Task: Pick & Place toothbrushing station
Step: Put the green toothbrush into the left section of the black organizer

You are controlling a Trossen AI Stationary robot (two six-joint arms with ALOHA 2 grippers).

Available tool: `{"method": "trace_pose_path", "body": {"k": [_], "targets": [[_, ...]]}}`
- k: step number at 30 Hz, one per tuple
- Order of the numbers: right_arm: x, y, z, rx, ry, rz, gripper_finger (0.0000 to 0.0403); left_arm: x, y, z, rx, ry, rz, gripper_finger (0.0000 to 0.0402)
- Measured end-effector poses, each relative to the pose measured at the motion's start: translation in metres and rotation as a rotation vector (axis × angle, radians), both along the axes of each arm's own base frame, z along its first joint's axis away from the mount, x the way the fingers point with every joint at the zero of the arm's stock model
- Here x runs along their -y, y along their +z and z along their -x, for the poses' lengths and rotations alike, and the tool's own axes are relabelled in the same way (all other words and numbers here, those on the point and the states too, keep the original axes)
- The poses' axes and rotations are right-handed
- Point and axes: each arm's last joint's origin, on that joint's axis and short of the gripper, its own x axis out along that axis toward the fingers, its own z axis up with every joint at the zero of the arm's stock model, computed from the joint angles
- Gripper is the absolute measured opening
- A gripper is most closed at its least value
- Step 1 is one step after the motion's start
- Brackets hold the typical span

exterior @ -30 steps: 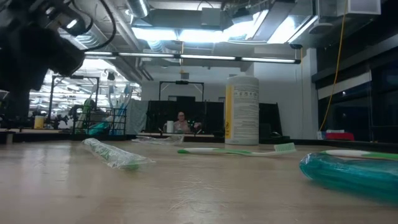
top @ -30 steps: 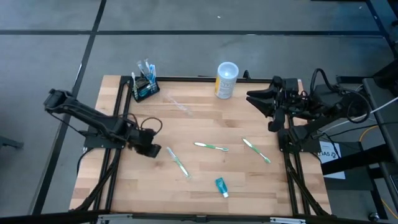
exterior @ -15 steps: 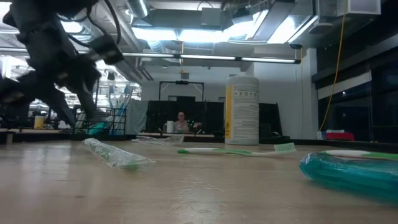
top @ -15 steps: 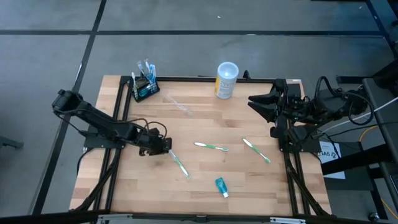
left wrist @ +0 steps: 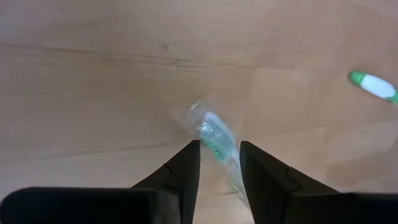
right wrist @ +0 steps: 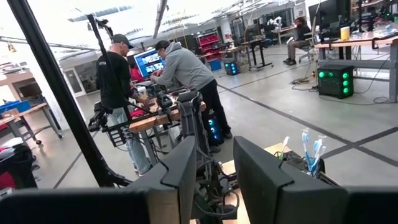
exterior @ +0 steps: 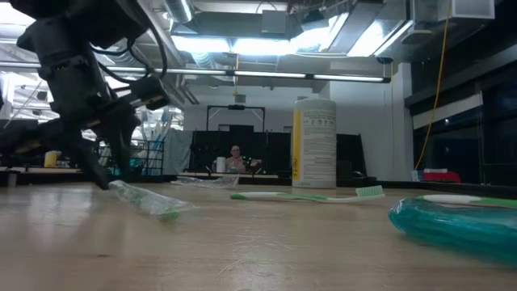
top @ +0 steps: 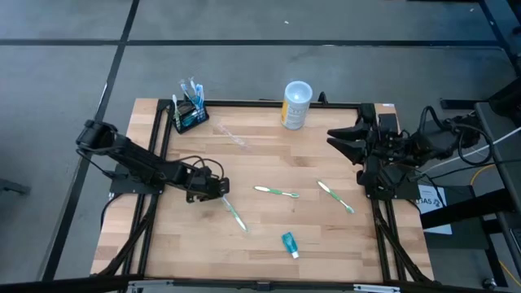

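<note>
The toothbrushing station (top: 189, 116), a black block with toothbrushes upright in it, stands at the table's far left corner; its brushes (right wrist: 311, 149) also show in the right wrist view. A toothbrush in a clear wrapper (top: 234, 213) lies flat on the wood. My left gripper (top: 218, 189) is low over its far end, open, one finger on either side of that end (left wrist: 212, 132) and its tips near the table (exterior: 109, 179). At the table's right edge my right gripper (top: 334, 138) hangs high, open (right wrist: 214, 171), nothing between its fingers.
A white-and-yellow cup (top: 296, 104) stands at the far edge. Two green toothbrushes (top: 277, 192) (top: 335, 197) and a teal tube (top: 290, 244) lie mid-table, a clear wrapper (top: 230, 136) nearer the station. People stand at benches (right wrist: 180, 74) beyond the table.
My left gripper has gone toward the table's right edge and down, rolling as it went, and now stands low over the far end of the wrapped toothbrush. The toothbrush has stayed where it lay.
</note>
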Motion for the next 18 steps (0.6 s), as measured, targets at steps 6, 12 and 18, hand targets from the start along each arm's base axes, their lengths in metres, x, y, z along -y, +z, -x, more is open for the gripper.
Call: {"method": "trace_pose_path", "body": {"k": [6,12,18], "targets": [[-0.003,0.002,0.002,0.012,-0.011,0.003,0.011,0.0,-0.004,-0.001,-0.009,0.008,-0.03,0.0054],[-0.004,0.003,0.003,0.018,-0.024,0.004,0.011,-0.004,0.001,-0.004,0.065,0.049,-0.158,0.0003],[-0.004,0.003,0.003,0.016,-0.042,0.01,0.011,-0.012,0.029,-0.003,0.254,0.146,-0.474,0.0002]]}}
